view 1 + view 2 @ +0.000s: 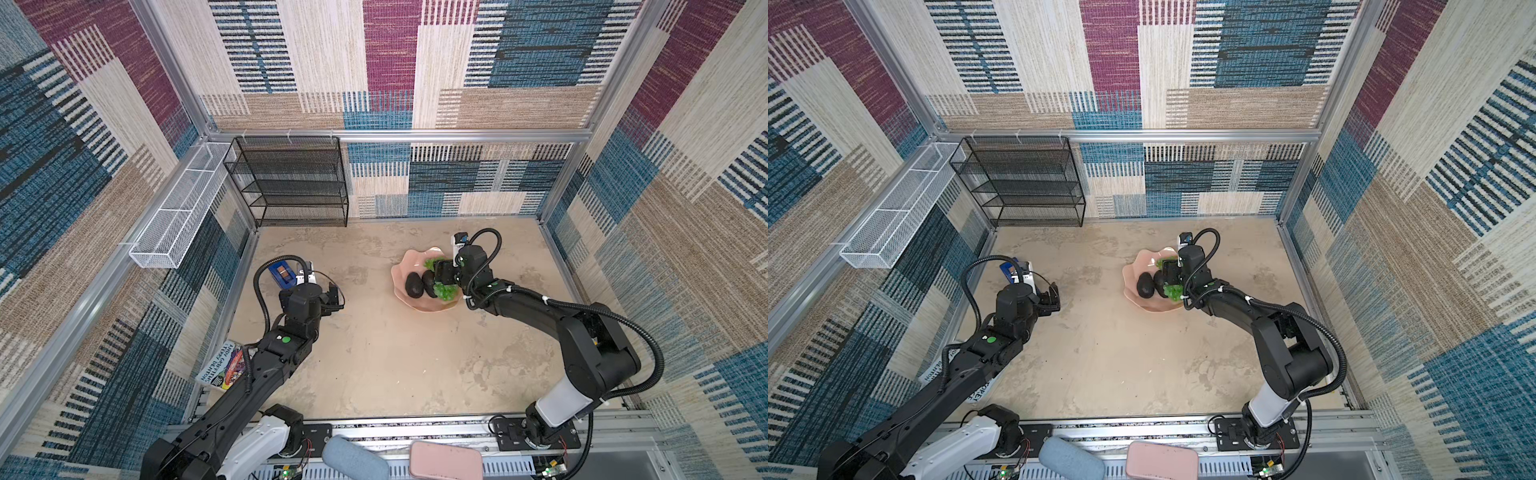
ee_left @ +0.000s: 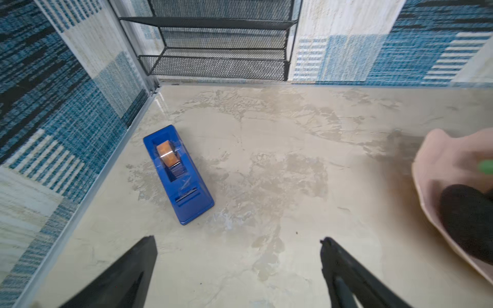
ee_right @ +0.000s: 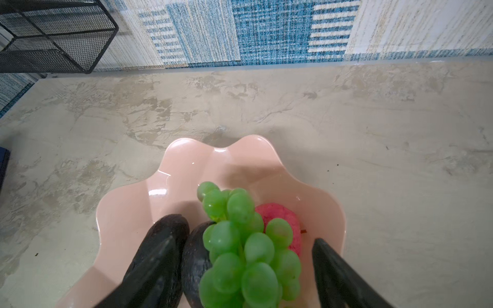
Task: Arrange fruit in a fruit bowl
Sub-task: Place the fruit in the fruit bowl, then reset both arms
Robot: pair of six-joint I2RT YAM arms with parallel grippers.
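The pale pink scalloped fruit bowl (image 1: 405,259) (image 1: 1133,266) (image 3: 186,152) stands right of the table's middle. In it lie two near-black avocados (image 1: 413,286) (image 3: 194,256) side by side, a bunch of green grapes (image 1: 445,291) (image 3: 240,253) and a red apple (image 3: 278,212) half under the grapes. My right gripper (image 3: 244,240) (image 1: 442,272) hovers open over the bowl; the grapes lie between its spread fingers with gaps on both sides. My left gripper (image 2: 238,238) (image 1: 332,297) is open and empty above bare table, well left of the bowl (image 2: 437,160).
A blue tape dispenser (image 2: 178,173) (image 1: 282,274) sits by the left wall, just beyond the left gripper. A black mesh shelf (image 1: 291,183) stands at the back left, with a white mesh basket (image 1: 174,216) on the left wall. A book (image 1: 222,365) lies under the left arm.
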